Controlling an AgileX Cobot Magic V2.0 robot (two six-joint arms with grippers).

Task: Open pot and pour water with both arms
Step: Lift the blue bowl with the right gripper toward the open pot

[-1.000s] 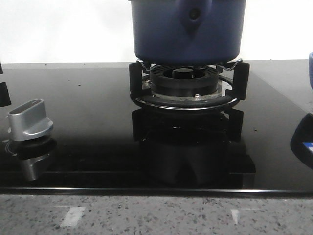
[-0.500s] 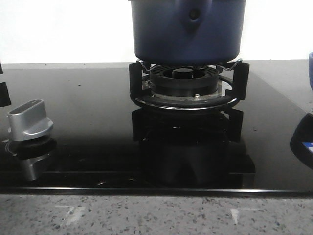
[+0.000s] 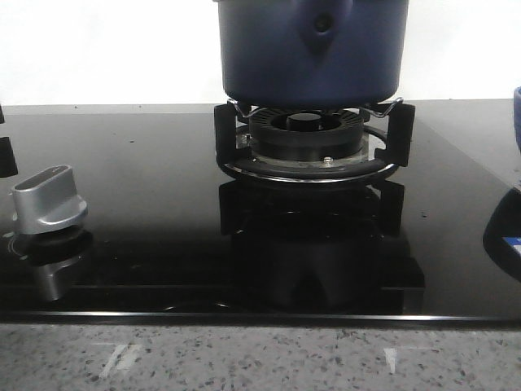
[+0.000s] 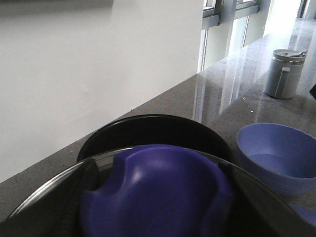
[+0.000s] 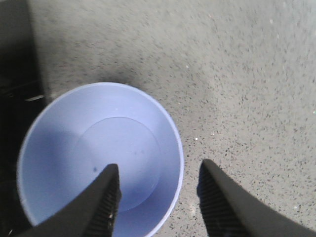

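Right fingers spread astride bowl rim; pot apart, left's unseen

My worktop's a speckled grey stone counter w/ a glossy black glass hob set in it. On the hob: burner ring w/ trivet, silver knob at left. Light-blue bowl sits on the stone beside hob; grey lidded jug further along.

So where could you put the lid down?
Bare black glass lies between the silver knob and the burner. Grey counter is free beside the light-blue bowl. The burner is crowded: the pot sits there.
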